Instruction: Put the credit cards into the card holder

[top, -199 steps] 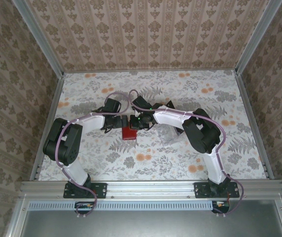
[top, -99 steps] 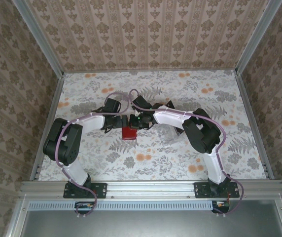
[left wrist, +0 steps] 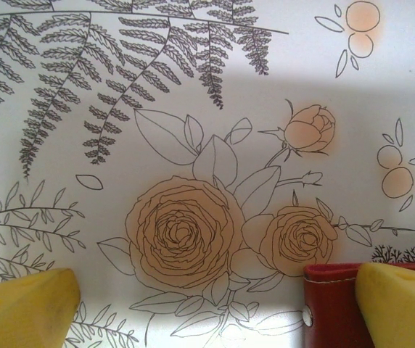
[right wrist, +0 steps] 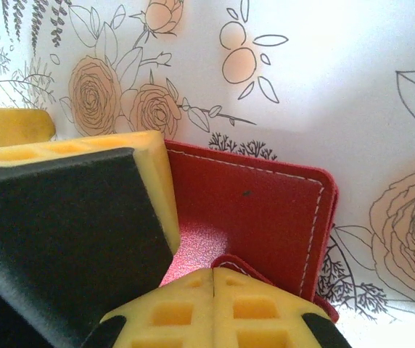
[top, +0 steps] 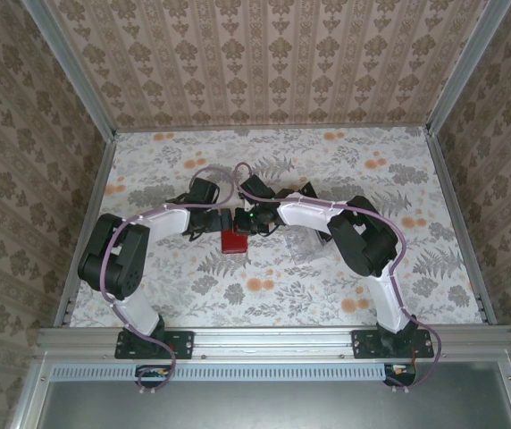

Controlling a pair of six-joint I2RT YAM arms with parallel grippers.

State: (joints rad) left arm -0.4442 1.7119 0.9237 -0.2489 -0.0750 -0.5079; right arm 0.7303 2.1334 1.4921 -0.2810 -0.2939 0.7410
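Little has been moved since the earlier frame. A surface [top: 327,299] printed with ferns and orange roses is enclosed by wallpapered walls [top: 264,63] and metal rails [top: 273,338]; bare room is left toward 12 and 6 o'clock. The red, stitched, leathery card holder [top: 234,241] lies just 8 o'clock of centre. The left end effector [left wrist: 211,312] is spread wide, one foam pad [left wrist: 400,304] over the holder's corner. The right end effector [right wrist: 213,304] is clenched at the holder; whether anything is pinched cannot be told.
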